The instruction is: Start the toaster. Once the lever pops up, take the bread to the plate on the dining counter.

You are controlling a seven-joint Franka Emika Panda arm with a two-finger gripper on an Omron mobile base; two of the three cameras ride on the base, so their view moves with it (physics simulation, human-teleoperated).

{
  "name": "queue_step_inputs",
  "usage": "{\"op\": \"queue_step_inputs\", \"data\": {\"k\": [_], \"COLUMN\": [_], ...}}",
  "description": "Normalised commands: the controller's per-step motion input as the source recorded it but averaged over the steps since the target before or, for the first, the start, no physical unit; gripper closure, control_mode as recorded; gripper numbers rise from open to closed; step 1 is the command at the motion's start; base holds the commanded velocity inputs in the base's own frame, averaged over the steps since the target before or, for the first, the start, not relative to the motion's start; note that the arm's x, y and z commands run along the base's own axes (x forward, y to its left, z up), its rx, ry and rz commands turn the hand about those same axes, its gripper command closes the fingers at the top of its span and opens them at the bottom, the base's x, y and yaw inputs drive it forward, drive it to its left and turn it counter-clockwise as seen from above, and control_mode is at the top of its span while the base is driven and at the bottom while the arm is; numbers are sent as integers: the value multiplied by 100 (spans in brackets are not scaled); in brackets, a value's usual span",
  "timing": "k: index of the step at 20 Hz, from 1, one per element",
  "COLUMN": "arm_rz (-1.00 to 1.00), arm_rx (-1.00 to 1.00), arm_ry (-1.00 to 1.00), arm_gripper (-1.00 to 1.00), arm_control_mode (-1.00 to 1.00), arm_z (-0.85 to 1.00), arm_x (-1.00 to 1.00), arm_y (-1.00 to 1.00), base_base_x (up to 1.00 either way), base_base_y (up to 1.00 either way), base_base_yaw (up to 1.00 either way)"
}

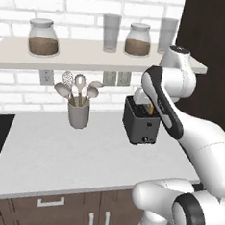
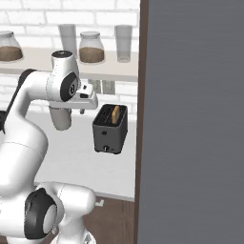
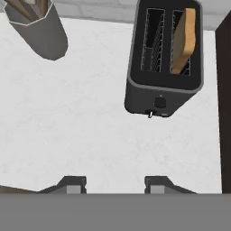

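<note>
The gripper (image 3: 115, 184) is hovering spread wide and empty above the worktop (image 3: 81, 131), with the toaster (image 3: 163, 63) just ahead holding the bread (image 3: 184, 40) upright in one slot, so everything is seemingly remaining undone.

We observe a white arm (image 1: 189, 135) built of smooth, rounded shell segments. Dark grey to black bands mark its joints: one runs lengthwise along the forearm link in the left base view, and round black rings sit on the shoulder housings low in both base views. We note a black circular cap with a pale hub on the side of the wrist housing (image 2: 71, 88), and a dark disc capping its top. The gripper (image 3: 115, 182) carries two small dark grey finger tips (image 3: 72, 182) with lighter square faces. We see no cables or lettering.
</note>
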Motion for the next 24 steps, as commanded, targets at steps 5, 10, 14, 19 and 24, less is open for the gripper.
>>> {"op": "queue_step_inputs", "data": {"k": [5, 10, 14, 19, 24], "arm_rz": [0, 0, -1, -5, -8], "arm_rx": [0, -2, 0, 0, 2], "arm_ry": [0, 0, 0, -1, -1], "arm_gripper": [-100, -100, -100, -100, -100], "arm_control_mode": [-100, -100, -100, -100, -100], "arm_z": [-2, -29, -19, -35, -2], "arm_x": [-7, -17, -21, -1, 12], "arm_y": [-4, -24, -36, -31, -14], "base_base_x": [0, 0, 0, 0, 0], "base_base_y": [0, 0, 0, 0, 0], "base_base_yaw": [0, 0, 0, 0, 0]}}
